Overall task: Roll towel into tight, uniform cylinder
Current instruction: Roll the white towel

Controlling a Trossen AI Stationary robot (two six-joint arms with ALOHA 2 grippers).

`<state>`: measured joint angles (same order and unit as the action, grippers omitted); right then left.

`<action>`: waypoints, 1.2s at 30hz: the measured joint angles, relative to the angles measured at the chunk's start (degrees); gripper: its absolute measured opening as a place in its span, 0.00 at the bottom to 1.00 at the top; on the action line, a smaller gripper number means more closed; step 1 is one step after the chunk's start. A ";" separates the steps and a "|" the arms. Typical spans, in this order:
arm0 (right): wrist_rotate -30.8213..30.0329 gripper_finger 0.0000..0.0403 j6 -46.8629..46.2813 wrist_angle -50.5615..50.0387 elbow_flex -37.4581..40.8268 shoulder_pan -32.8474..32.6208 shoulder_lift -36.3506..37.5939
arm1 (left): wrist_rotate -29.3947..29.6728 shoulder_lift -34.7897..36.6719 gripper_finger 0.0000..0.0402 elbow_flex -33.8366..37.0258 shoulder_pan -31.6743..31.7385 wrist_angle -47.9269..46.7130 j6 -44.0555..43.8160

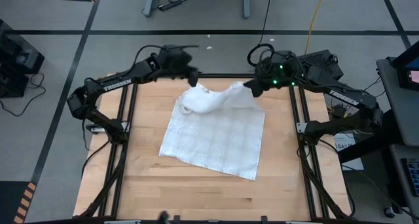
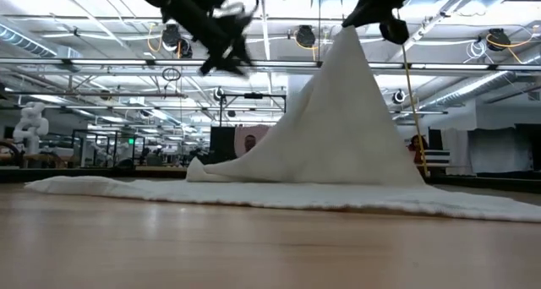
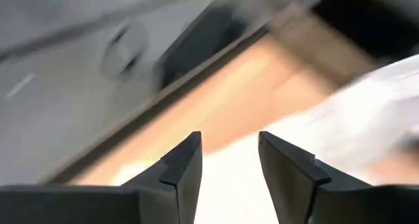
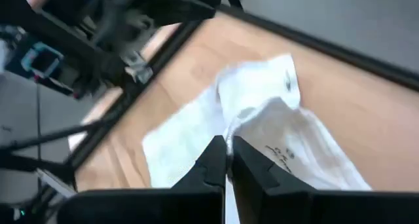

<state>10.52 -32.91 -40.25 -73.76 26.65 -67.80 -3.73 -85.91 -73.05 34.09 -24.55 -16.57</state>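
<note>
Left claw (image 1: 192, 72) of mine comes first: it hangs in the air over the far left part of the pale wooden table (image 1: 196, 191), just past the far edge of the thin white cloth towel with the faint grey checked grid (image 1: 216, 142). Its two dark fingers (image 3: 182, 171) stand apart with a clear gap between them, and nothing sits in that gap; from my left wrist I see only bare wood and a slice of white cloth beyond the fingertips. Seen from table height, this claw (image 2: 226, 59) floats high above the cloth, touching none of it.

Between my two arms, the towel lies mostly flat across the middle of the table, slightly askew to its edges. Its far edge is bunched into a loose hump toward the left, and from there the fabric climbs to the right.

On the right, my right claw (image 1: 251, 85) is pinched tight on the towel's far right corner and holds it up off the table. From table height the cloth (image 2: 338, 128) rises like a tent to a peak at that claw (image 2: 351, 23). My right wrist camera shows the fingers (image 4: 209, 168) pressed together with white fabric (image 4: 262, 119) caught between them, and a small tag with dark print (image 4: 278, 155) on the hanging cloth.
</note>
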 joint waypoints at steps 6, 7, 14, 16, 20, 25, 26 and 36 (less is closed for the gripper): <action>-0.32 0.00 -0.17 -2.85 0.04 -2.09 -0.02 | 14.45 -3.12 0.39 2.26 2.93 -16.46 2.17; -0.55 0.00 -0.29 -2.84 0.04 -2.32 -0.11 | 14.82 -3.31 0.39 2.24 3.12 -17.07 2.83; -3.12 0.00 -0.49 -2.93 0.04 -3.92 -0.21 | 8.11 -5.74 0.39 1.36 4.51 -15.96 0.65; -3.10 0.00 -0.48 -2.93 0.04 -3.91 -0.23 | 1.18 -8.10 0.40 0.65 6.70 -16.42 -2.47; -3.10 0.01 -0.39 -2.93 0.04 -3.91 -0.23 | -6.34 -13.02 0.50 0.29 9.58 -15.56 -4.06; -3.07 0.01 0.59 -2.93 0.04 -3.91 -0.23 | -7.58 -18.31 0.68 0.08 10.58 -10.68 -4.35; -3.07 0.01 0.62 -2.93 0.04 -3.91 -0.23 | -6.66 -19.37 0.71 -0.07 10.62 -10.54 -5.28; -2.72 0.01 1.34 -2.95 0.04 -3.91 -0.23 | -6.13 -25.27 0.69 -0.29 8.87 -11.84 -5.53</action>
<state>7.79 -31.57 -43.20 -73.71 22.74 -68.03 -9.87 -111.18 -73.34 42.96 -36.39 -22.10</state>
